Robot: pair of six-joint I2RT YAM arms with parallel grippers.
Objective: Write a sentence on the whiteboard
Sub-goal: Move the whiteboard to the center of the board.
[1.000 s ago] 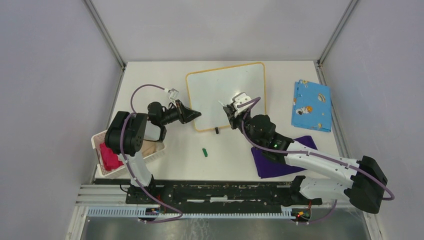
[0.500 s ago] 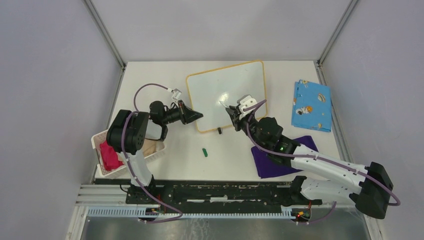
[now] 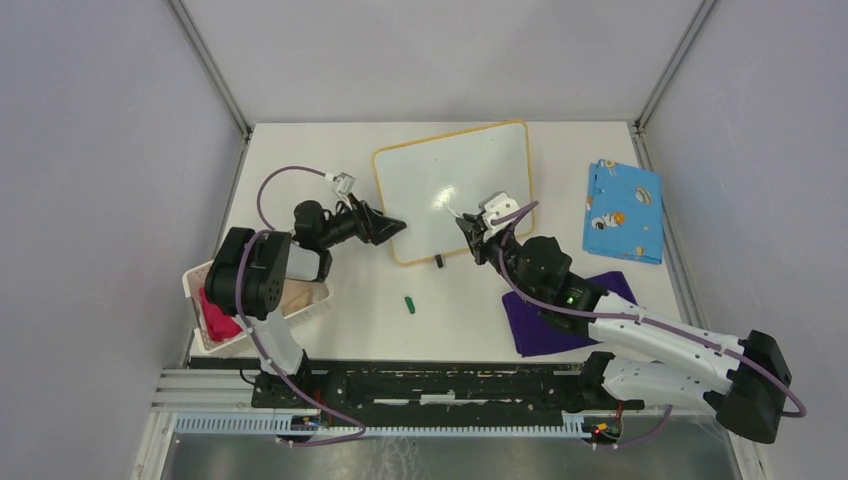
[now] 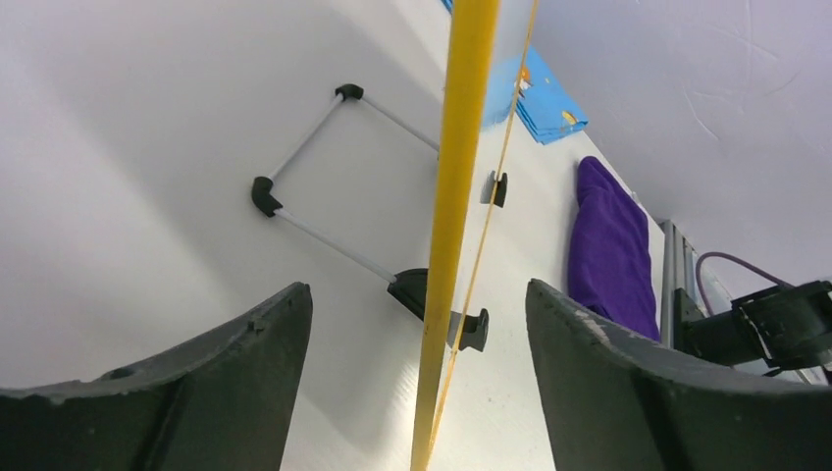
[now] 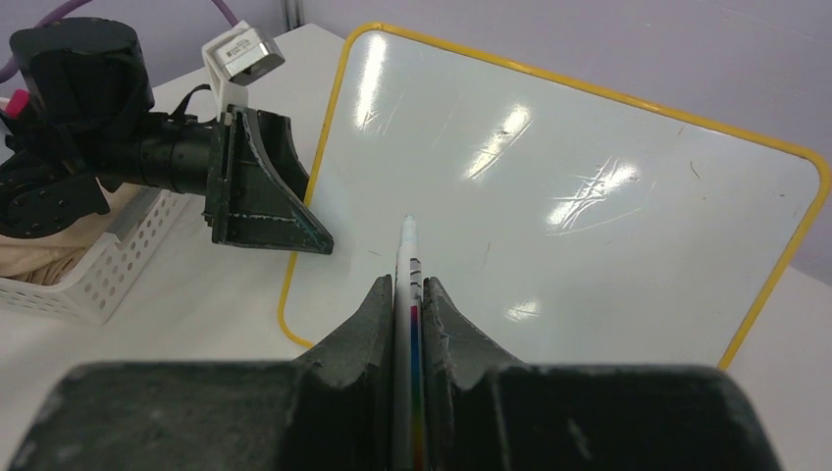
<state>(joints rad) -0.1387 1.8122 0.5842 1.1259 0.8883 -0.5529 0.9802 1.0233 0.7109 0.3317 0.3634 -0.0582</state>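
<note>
The whiteboard, white with a yellow rim, stands tilted at mid-table on a small black stand. My left gripper is at its left edge. In the left wrist view the left gripper is open, and the yellow rim runs between the jaws without touching either. My right gripper is shut on a white marker, whose tip points at the whiteboard from a little in front. No sentence is written yet; the board's face shows only glare.
A green cap lies on the table in front of the board. A white basket with pink cloth sits at the left edge. A purple cloth lies under my right arm, and a blue patterned cloth lies at the right.
My left gripper has opened around the board's left rim. My right arm has shifted a little to the right with the marker still in its jaws.
</note>
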